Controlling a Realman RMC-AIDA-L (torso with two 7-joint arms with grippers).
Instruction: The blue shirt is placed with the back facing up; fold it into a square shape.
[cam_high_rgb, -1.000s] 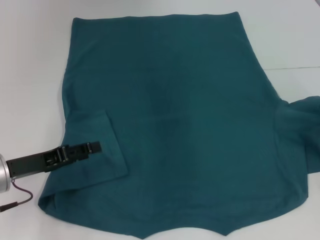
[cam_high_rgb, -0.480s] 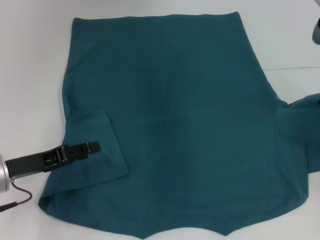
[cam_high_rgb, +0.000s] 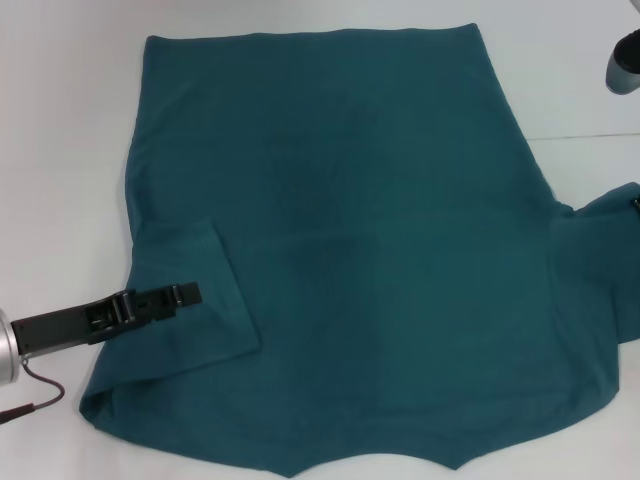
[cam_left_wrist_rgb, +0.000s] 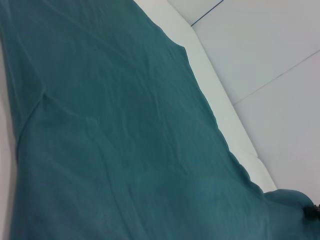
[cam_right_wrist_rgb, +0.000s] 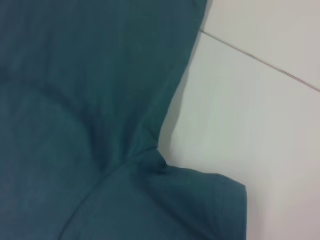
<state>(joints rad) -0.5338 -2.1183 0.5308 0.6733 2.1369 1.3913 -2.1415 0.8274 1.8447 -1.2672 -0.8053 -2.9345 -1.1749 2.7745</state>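
While the blue shirt (cam_high_rgb: 360, 250) lies flat on the white counter (cam_high_rgb: 60, 150), back side up, the sleeve-folding step looks to be in hand. The shirt fills most of the counter. Its straight hem is at the far edge and its neck end is at the near edge, closest to the robot, so its long way runs from near to far.

On the shirt's left side, the sleeve (cam_high_rgb: 190, 300) is already folded in and lies on top of the body. The left gripper (cam_high_rgb: 185, 294) hovers above that folded sleeve, reaching in from the shirt's left edge. Its jaws look part open and hold nothing that I can see.

On the shirt's right side, the other sleeve (cam_high_rgb: 605, 255) is not folded in yet. It sticks out and looks bunched and lifted a bit off the counter. The right gripper (cam_high_rgb: 636, 203) shows only as a tiny dark bit at that sleeve's outer edge, but its jaws are shut. A grey part of the right arm (cam_high_rgb: 624, 62) shows beyond the shirt's far right corner.

I think the next move is to bring the right sleeve over onto the body, so both sides match. After that, the long sides and then the ends need folding to make a square.
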